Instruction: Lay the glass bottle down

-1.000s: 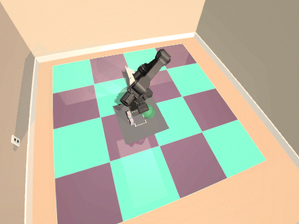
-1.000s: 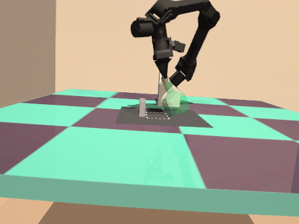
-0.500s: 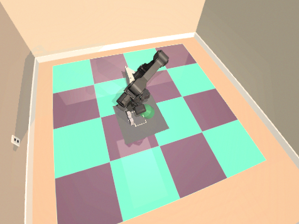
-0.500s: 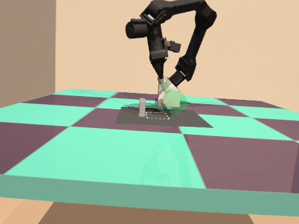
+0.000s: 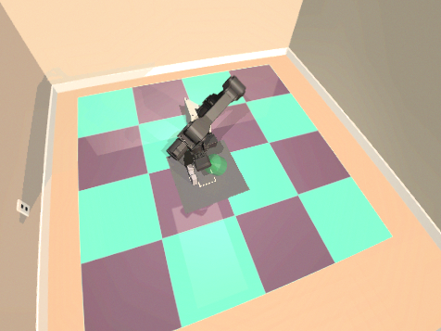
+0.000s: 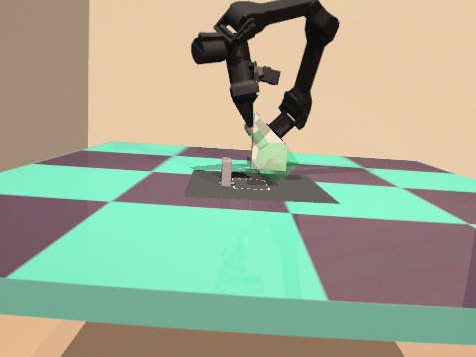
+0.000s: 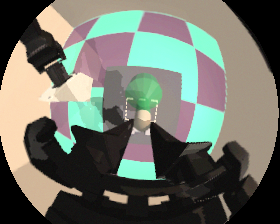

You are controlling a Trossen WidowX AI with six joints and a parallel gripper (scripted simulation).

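No readable labels on my end, gripper [image 5: 189, 159] [image 6: 248, 126] [image 7: 141, 122] clamped on the green bottle's [image 5: 217, 164] [image 6: 280, 161] [image 7: 144, 91] neck, bottle tilted.

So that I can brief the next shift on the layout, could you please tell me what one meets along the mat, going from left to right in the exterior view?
The grey U-shaped rest → the dashed outline → the green body of the tilted glass bottle.
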